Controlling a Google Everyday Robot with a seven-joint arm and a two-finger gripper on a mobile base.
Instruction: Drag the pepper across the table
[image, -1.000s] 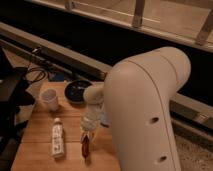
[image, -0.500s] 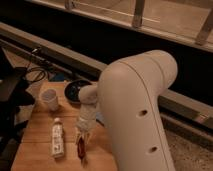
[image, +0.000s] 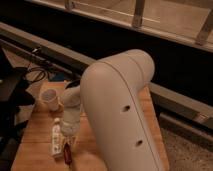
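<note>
The pepper, small, slim and dark red, is held in my gripper over the light wooden table near its front edge, right beside the white bottle. My gripper reaches down from the big white arm. Its tip is at the pepper's upper end, holding it. The arm hides the right part of the table.
A white cup stands at the table's back left. A dark bowl shows partly behind the arm. Black equipment and cables stand off the left edge. A dark ledge and railing run behind the table.
My gripper and the pepper have moved left across the table, ending next to the white bottle. The cup and the bottle have not moved.
</note>
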